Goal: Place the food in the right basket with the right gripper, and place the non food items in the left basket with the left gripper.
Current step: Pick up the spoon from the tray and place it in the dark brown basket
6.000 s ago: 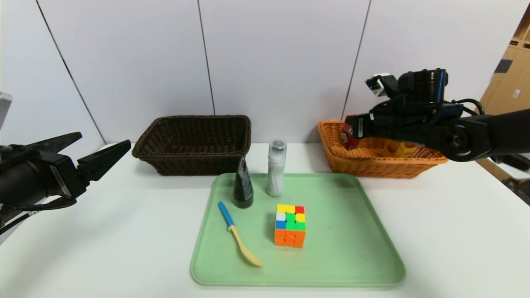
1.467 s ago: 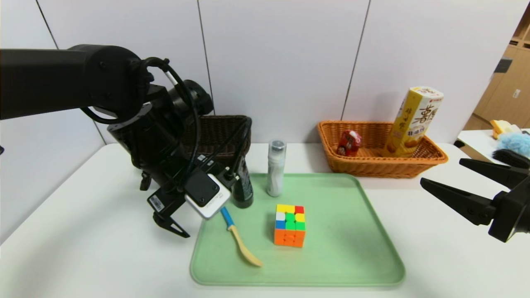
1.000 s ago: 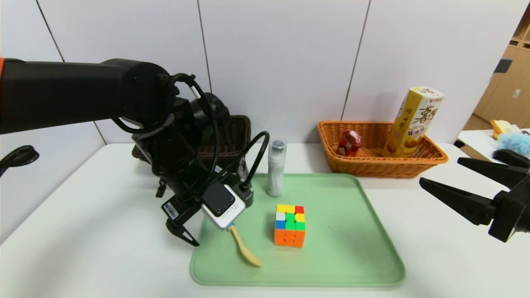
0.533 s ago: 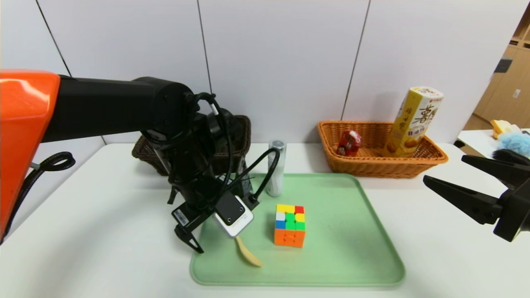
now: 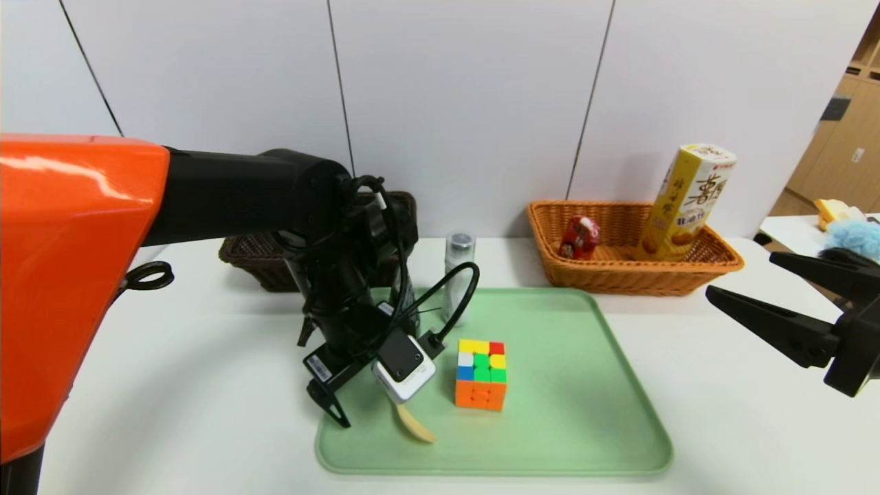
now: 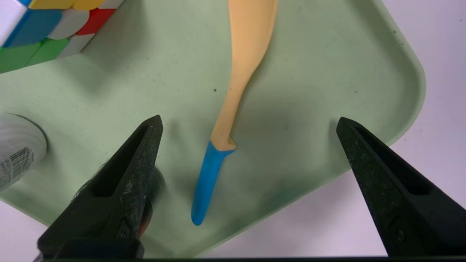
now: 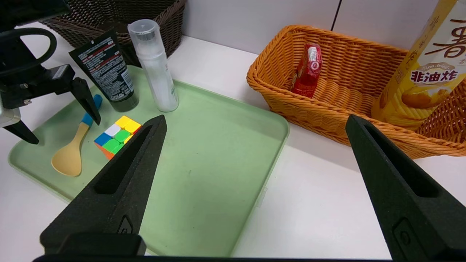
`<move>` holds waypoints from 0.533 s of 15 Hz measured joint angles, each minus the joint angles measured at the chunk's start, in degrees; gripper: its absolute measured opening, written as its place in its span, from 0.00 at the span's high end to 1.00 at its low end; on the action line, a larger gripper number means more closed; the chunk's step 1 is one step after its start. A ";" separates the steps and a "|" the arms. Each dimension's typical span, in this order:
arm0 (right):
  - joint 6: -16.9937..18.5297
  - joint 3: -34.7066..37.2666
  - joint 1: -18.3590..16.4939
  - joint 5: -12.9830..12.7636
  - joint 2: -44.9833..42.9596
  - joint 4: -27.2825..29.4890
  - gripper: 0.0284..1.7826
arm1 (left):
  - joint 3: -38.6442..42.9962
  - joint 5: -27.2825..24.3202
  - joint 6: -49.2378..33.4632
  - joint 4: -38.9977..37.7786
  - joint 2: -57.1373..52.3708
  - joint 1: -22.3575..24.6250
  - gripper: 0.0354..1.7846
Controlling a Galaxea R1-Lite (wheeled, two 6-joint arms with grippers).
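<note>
My left gripper (image 6: 249,119) hangs open just above the green tray's (image 5: 584,412) left front part, fingers either side of the blue-handled yellow spoon (image 6: 236,91), not touching it. The multicoloured cube (image 5: 481,375) sits to its right. The dark tube (image 7: 107,72) and the white bottle (image 7: 156,69) stand at the tray's back, partly hidden by the arm in the head view. The dark brown left basket (image 5: 254,258) lies behind my left arm. The orange right basket (image 5: 619,275) holds the yellow snack box (image 5: 691,199) and red carton (image 5: 579,237). My right gripper (image 5: 742,275) hovers open and empty at the right.
The white table (image 5: 172,385) runs to a pale wall just behind the baskets. A side table with a blue fluffy thing (image 5: 852,237) stands at the far right. The left arm's cable loops in front of the white bottle.
My left arm has swung forward, right and down, from left of the tray to over the spoon's handle. Its fingers stayed wide. The right gripper has moved back from the right basket and opened.
</note>
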 joint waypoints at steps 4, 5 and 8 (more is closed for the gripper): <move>0.06 0.11 0.00 -0.05 -0.06 -0.02 0.05 | -2.10 -0.06 -0.05 -0.09 2.11 0.04 0.06; 0.06 0.18 0.00 -0.09 -0.09 -0.07 0.05 | -2.68 -0.09 -0.07 -0.02 2.61 0.15 0.06; 0.11 0.18 0.00 -0.05 -0.09 -0.02 0.05 | -3.15 -0.22 -0.07 0.09 3.33 0.26 0.09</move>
